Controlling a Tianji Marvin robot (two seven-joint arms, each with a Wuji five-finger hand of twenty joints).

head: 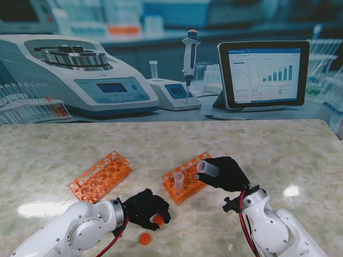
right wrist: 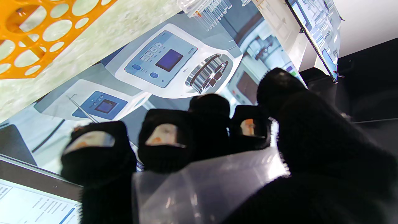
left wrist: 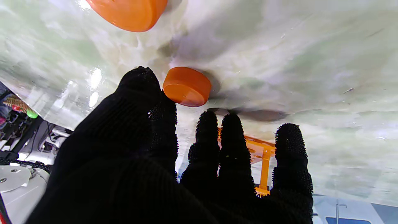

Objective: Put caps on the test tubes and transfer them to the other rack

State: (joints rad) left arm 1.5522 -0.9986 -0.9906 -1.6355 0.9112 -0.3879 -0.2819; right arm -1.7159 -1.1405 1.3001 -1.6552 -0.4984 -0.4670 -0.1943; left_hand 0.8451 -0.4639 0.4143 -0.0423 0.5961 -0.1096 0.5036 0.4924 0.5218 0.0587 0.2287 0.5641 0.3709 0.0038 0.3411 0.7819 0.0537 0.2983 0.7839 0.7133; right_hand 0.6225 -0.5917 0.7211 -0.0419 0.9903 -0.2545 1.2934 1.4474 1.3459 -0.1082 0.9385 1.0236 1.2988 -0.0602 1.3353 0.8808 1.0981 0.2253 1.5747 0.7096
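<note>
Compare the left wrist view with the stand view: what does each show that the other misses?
Only the left wrist view shows up close the left hand with fingers spread, touching a cap on the table. Only the stand view shows the right hand holding a tube, plus the far rack. Both show two loose orange caps and the near rack.

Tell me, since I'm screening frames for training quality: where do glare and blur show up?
Stand view: bright glare patches on the marble table, image sharp. Left wrist view: the nearest orange round cap is blurred, with table glare. Right wrist view: the clear plastic test tube is soft, very close.
</note>
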